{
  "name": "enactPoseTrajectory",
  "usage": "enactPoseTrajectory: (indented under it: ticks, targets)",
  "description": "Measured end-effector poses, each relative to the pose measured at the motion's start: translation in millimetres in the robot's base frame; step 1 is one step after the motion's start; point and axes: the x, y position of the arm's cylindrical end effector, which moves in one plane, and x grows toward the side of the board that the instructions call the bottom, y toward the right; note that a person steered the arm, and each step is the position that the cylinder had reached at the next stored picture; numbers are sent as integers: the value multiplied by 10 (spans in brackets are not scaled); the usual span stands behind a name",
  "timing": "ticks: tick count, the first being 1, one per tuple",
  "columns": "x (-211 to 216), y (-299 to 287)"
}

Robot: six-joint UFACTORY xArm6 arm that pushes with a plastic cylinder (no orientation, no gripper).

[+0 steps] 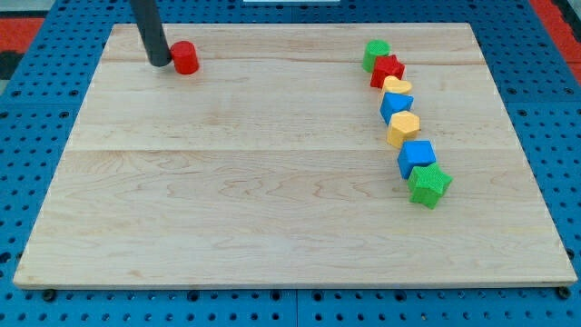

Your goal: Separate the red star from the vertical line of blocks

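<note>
A near-vertical line of blocks runs down the view's right side. From the top: a green block, the red star, a yellow heart-like block, a blue block, a yellow hexagon, a blue cube and a green star. Neighbours in the line touch or nearly touch. The red star sits second from the top. My tip is at the view's top left, far from the line, just left of a red cylinder and touching or almost touching it.
The blocks lie on a light wooden board that rests on a blue pegboard surface. The red cylinder stands alone near the board's top-left corner.
</note>
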Motion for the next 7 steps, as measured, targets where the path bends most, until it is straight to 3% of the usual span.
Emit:
enactPoseTrajectory:
  ticks: [2,3,5,7]
  targets:
    - [11,5]
    - [494,9]
    - [690,914]
    - [716,1164]
